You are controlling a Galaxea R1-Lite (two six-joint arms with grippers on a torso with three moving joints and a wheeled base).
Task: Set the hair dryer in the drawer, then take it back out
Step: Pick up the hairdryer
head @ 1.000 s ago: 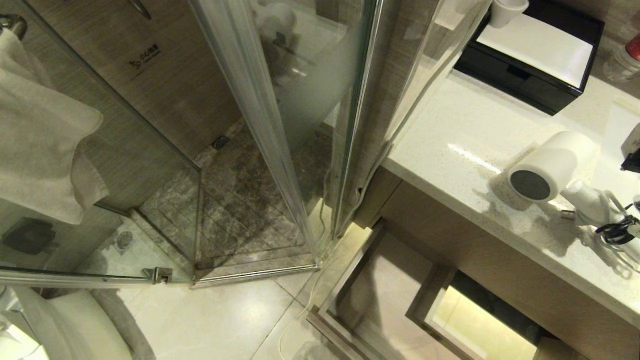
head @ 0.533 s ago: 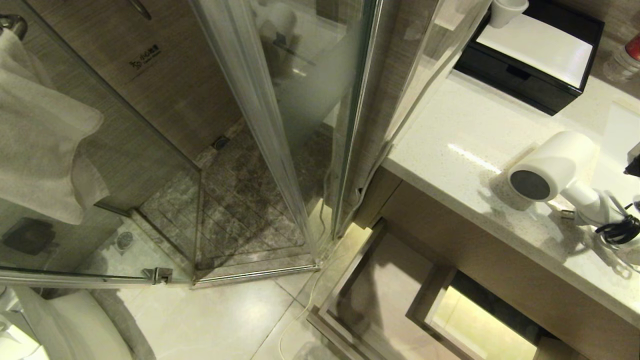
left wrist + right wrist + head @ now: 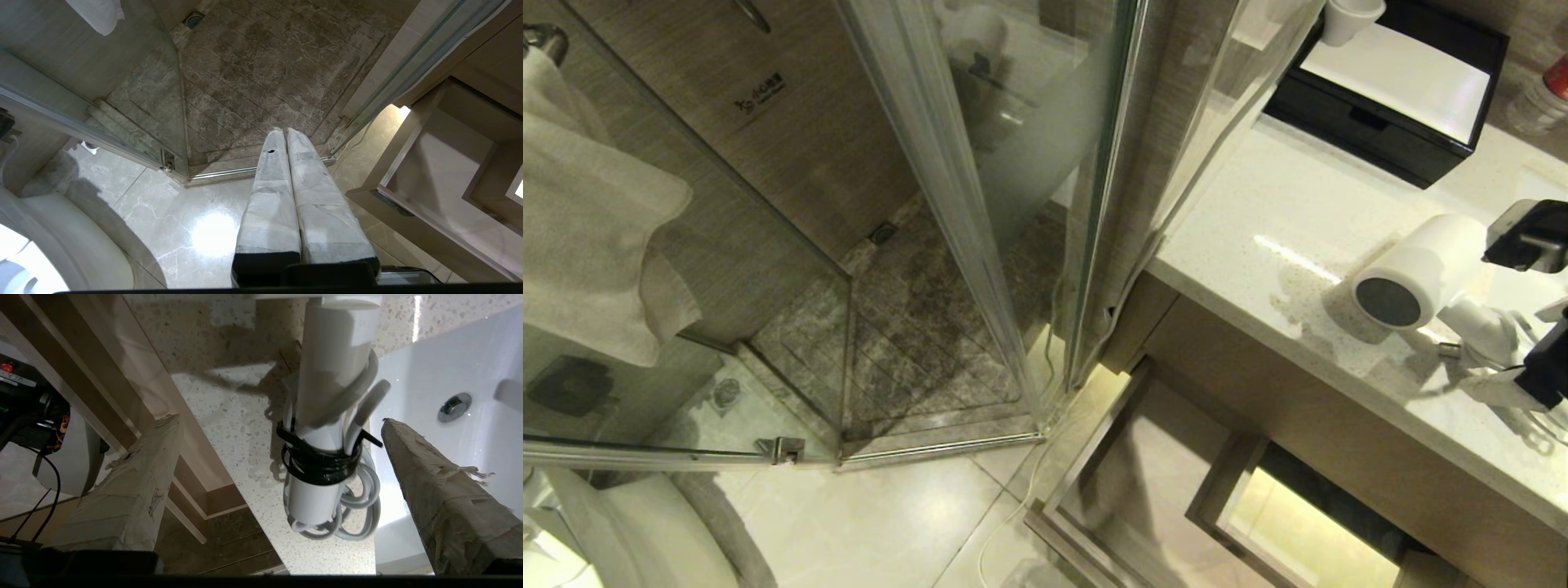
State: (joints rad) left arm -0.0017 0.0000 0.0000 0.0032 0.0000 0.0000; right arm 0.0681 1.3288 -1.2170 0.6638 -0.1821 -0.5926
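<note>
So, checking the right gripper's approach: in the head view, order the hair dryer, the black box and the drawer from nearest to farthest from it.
From the right gripper, fingers open:
1. hair dryer, on the counter, handle between the fingers.
2. black box, at the counter's back.
3. drawer, open, below the counter.

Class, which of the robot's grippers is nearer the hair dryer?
Right. The right gripper straddles the hair dryer handle, fingers open. The left gripper hangs over the floor, away from it.
</note>
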